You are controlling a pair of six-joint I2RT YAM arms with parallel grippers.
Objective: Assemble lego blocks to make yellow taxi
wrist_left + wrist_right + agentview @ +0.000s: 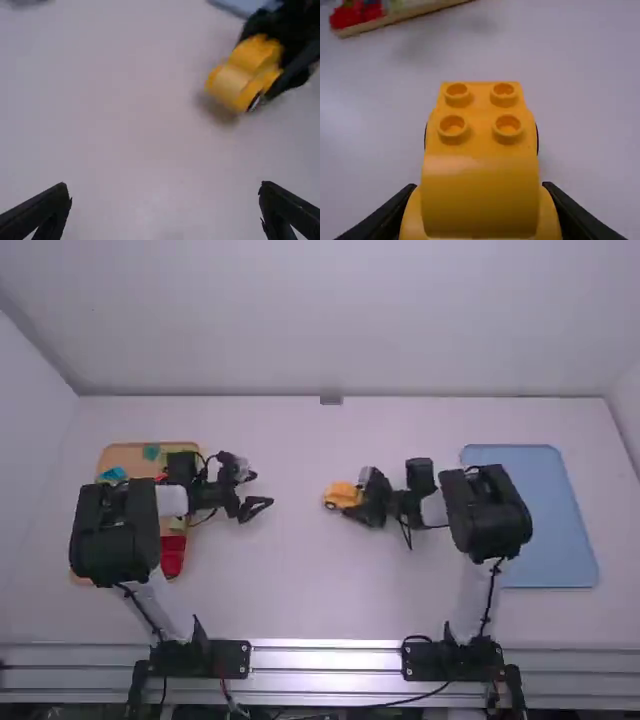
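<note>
Blocks (173,554), wooden tray (120,455) beneath left arm (115,535), left claw (262,490) wide — blue tray (552,525), right claw (356,502) gripping yellow car (340,493)

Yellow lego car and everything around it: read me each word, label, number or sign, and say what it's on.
No text can be read.
Yellow lego car: no lettering on the faces in sight.
Left arm's base, right arm's base: any marks are too small to read.

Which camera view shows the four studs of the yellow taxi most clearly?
The right wrist view: the studs face its camera. The high view shows the taxi small, its studs indistinct; the left wrist view shows its yellow body and a wheel.
</note>
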